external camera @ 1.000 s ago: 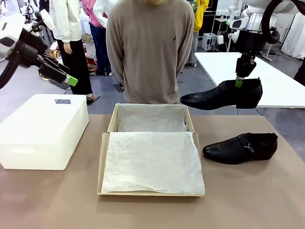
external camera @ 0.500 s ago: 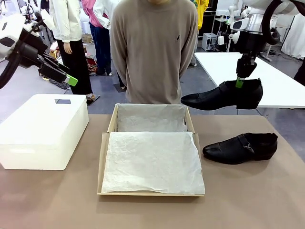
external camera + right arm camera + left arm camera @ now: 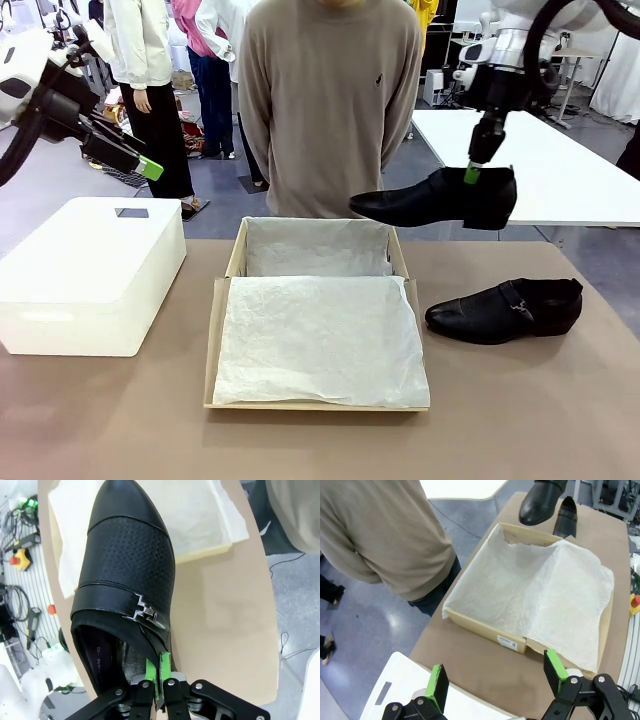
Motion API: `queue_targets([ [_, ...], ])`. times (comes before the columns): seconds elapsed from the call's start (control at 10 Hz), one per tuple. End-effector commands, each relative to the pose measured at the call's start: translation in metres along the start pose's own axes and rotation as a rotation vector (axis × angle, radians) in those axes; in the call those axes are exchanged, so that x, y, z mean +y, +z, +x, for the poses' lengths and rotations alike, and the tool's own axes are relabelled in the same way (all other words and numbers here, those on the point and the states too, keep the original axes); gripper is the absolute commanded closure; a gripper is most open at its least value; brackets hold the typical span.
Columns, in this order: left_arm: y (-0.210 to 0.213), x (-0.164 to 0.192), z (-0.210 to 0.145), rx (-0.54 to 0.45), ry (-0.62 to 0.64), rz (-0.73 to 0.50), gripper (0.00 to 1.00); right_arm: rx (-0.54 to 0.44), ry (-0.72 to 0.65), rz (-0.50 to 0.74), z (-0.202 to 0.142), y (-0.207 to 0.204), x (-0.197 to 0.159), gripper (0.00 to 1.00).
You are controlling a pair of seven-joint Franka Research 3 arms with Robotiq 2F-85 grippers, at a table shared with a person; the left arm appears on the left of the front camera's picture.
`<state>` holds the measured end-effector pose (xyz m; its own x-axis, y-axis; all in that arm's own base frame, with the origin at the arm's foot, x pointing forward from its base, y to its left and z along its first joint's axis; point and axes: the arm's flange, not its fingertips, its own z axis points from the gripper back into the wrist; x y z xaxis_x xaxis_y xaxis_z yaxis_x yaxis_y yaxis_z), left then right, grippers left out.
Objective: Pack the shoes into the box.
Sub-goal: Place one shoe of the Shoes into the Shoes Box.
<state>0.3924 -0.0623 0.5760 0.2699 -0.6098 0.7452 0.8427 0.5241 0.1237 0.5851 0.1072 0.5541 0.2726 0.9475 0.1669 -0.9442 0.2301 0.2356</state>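
Right end effector [image 3: 472, 175] clamped on shoe [image 3: 430, 198], insole print [image 3: 100, 652] illegible; left end effector [image 3: 496, 674] open; box [image 3: 475, 627] label [image 3: 508, 641] too small to read.

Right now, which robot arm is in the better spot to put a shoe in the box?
The right arm. Its jaws are shut on one shoe, held in the air near the far right corner of the box. The left arm's jaws stand open and empty above the white box.

Brown table [image 3: 520, 420], white plastic box [image 3: 90, 275] left, open cardboard box [image 3: 211, 345] centre, 1 black shoe [image 3: 505, 310] right
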Motion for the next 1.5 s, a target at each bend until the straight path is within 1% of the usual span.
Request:
queue_targets([
  [0.0,0.0,0.002,-0.001,-0.02,-0.016,-0.015,0.0,0.002,-0.03,0.015,0.039,0.005,-0.001,1.0],
  [0.1,0.0,0.002,-0.001,-0.02,-0.016,-0.015,0.0,0.015,-0.022,0.013,0.06,0.0,0.002,1.0],
  [0.3,0.0,0.002,-0.001,-0.02,-0.016,-0.015,0.0,0.007,-0.023,-0.008,0.101,-0.012,0.008,1.0],
  [0.6,0.0,0.002,-0.001,-0.02,-0.016,-0.015,0.0,-0.016,-0.031,-0.016,0.14,-0.039,0.02,1.0],
  [0.9,0.0,0.002,-0.001,-0.02,-0.016,-0.015,0.0,-0.003,-0.016,-0.066,0.156,-0.073,0.023,1.0],
  [1.2,0.0,0.002,-0.001,-0.02,-0.016,-0.015,0.0,0.025,0.022,-0.042,0.163,-0.099,0.018,1.0],
  [1.4,0.0,0.002,-0.001,-0.02,-0.016,-0.015,0.0,0.019,0.05,-0.037,0.163,-0.112,0.014,1.0],
])
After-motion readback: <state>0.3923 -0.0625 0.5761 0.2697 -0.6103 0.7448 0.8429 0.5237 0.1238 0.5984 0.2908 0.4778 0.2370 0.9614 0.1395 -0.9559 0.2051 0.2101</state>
